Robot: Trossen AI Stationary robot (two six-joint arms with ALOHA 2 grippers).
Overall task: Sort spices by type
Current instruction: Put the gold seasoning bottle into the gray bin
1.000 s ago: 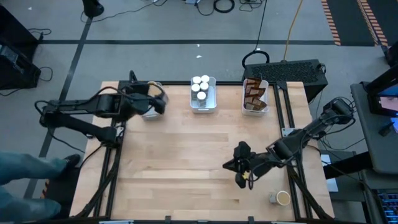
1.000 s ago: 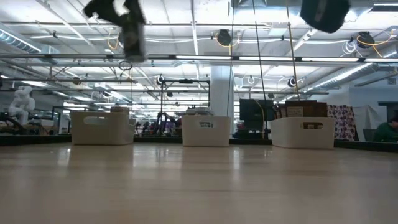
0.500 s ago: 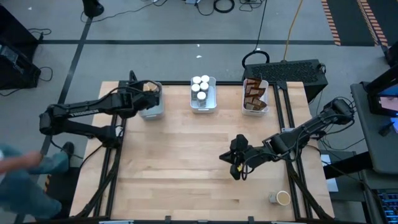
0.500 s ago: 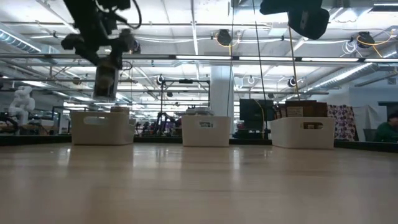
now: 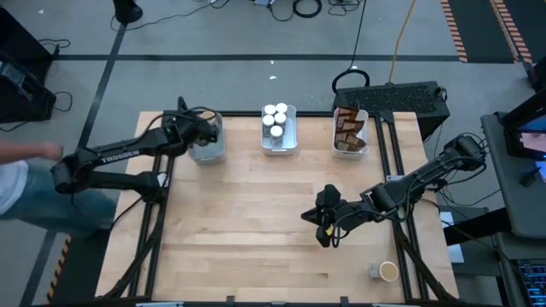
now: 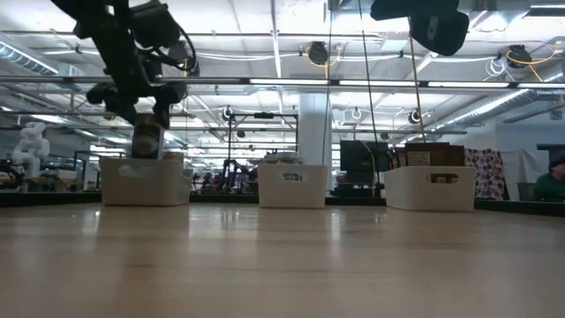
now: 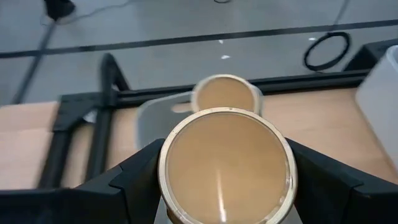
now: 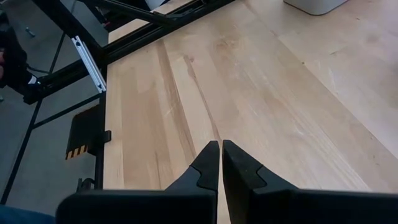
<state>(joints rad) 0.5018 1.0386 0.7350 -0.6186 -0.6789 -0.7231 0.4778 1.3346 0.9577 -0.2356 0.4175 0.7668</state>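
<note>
**One tub left out, and the sort is looking nearly done**

One round tan-topped tub [image 7: 225, 167] is sitting clamped between the left gripper [image 7: 225, 180] fingers right now, and the gripper is hovering right over the left tray [image 5: 207, 149] at the back of the table [image 5: 256, 230]. From the wrist camera I'm seeing another tan tub [image 7: 225, 94] already lying in that tray just below it, so this one is going to the right place. From table height the held tub is hanging just above the tray's rim, not down inside yet.

Working outward: the middle tray [image 5: 279, 147] is holding the white-capped jars [image 5: 275, 118], and I'm counting roughly five, though they're packed tight. The right tray [image 5: 350, 149] is holding the dark brown pouches [image 5: 346, 126], stacked so I can't count them properly.

What's left, as far as I can tell: one last stray tub [image 5: 386, 271] is sitting alone near the front right corner of the table, well apart from everything. The right gripper [image 5: 325, 232] is hanging above bare wood in the right half, fingers pinched fully together with nothing between them, near that stray tub but not over it.

So I'm guessing it's this drop, then that one last tub, and that's the sort finished. How many tubs are already in the left tray I can't tell.
</note>
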